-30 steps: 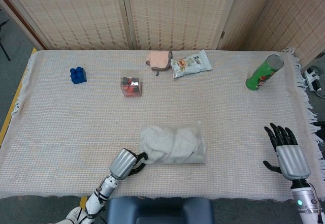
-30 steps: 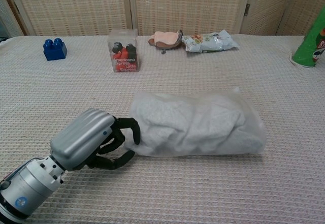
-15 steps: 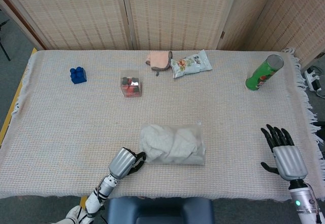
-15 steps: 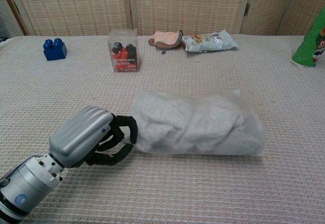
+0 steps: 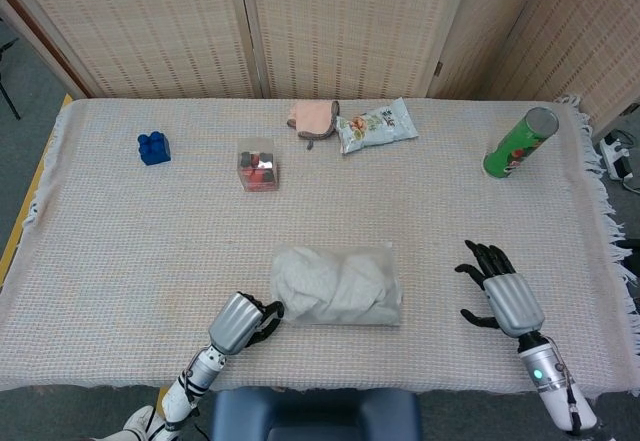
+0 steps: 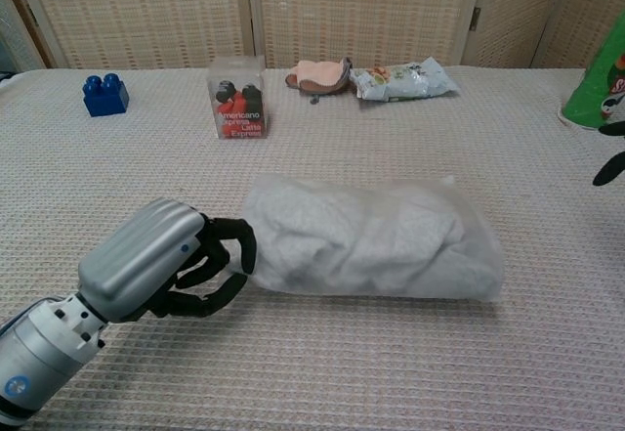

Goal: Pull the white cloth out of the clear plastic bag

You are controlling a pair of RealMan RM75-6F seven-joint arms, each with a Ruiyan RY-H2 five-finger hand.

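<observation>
Right hand [image 5: 497, 298] is the big mover from the head view: it swings in from the bench's right edge toward the clear plastic bag [image 5: 338, 286], and now sits to the bag's right, well apart from it, fingers spread and holding nothing. Over at the bag's left end, the left hand [image 5: 243, 322] drifts a little down and left, and the bag slides a touch that way with it. Its dark fingers curl around that end of the bag; whether they pinch plastic or the white cloth [image 5: 320, 279] I cannot tell from up here. The cloth is all inside the bag, bunched in two lumps, and the bag lies flat near the bench's front edge, well in front of the small clear box [image 5: 258, 170] of red pieces.

Down to the chest view: the left hand [image 6: 161, 268] moves left and slightly up, and the bag [image 6: 371, 238] comes along to the left. The fingers [image 6: 230, 245] wrap the bag's left end, gripping it as far as I can judge. The cloth [image 6: 322, 236] shows no part outside the plastic. Only the right hand's fingertips [image 6: 611, 128] poke in at the frame's right edge, far to the bag's right.

My read: the bag drags rather than emptying, so the incoming right hand likely has to pin the far end before the cloth comes free.
</observation>
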